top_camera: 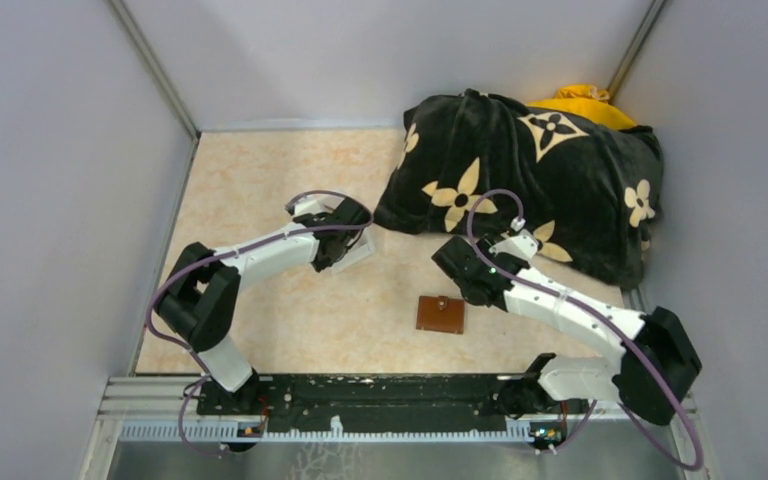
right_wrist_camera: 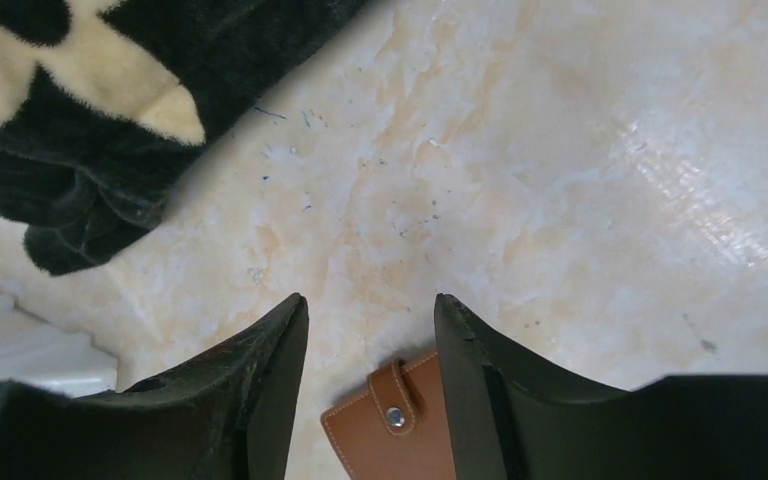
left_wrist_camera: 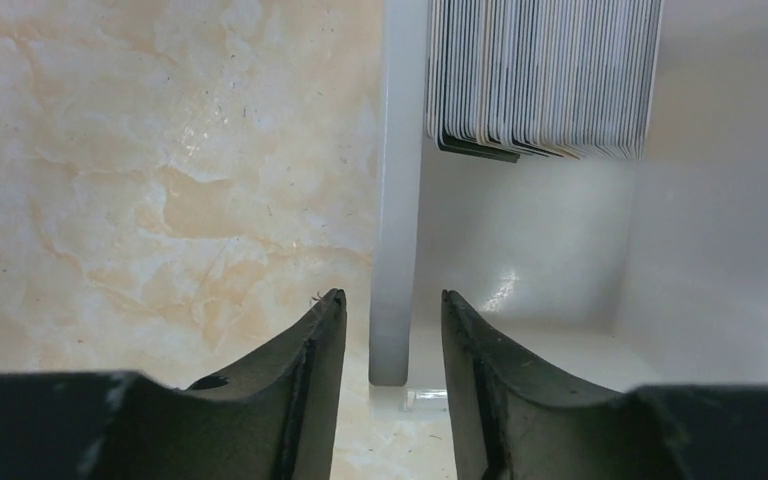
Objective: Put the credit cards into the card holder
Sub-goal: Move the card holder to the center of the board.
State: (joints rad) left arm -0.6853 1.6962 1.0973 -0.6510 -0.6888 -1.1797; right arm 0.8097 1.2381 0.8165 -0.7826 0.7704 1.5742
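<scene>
In the left wrist view the credit cards point(left_wrist_camera: 542, 75) stood on edge as a tight stack at the upper right of the frame, inside a clear plastic tray point(left_wrist_camera: 397, 180). The left gripper point(left_wrist_camera: 392, 325) was parted, one finger on each side of the tray's near wall with a gap at both sides, gripping nothing. In the top view the card holder point(top_camera: 441, 313), a brown leather wallet snapped shut, lay flat on the marbled table point(top_camera: 260, 190) at lower centre, well apart from the tray. The right gripper point(right_wrist_camera: 372, 320) hung just behind it with its jaws spread and empty; in the right wrist view the wallet's snap tab showed between the fingertips at the bottom edge. A black blanket point(top_camera: 530, 180) with cream flowers filled the upper right, with something yellow point(top_camera: 580, 100) behind it.
</scene>
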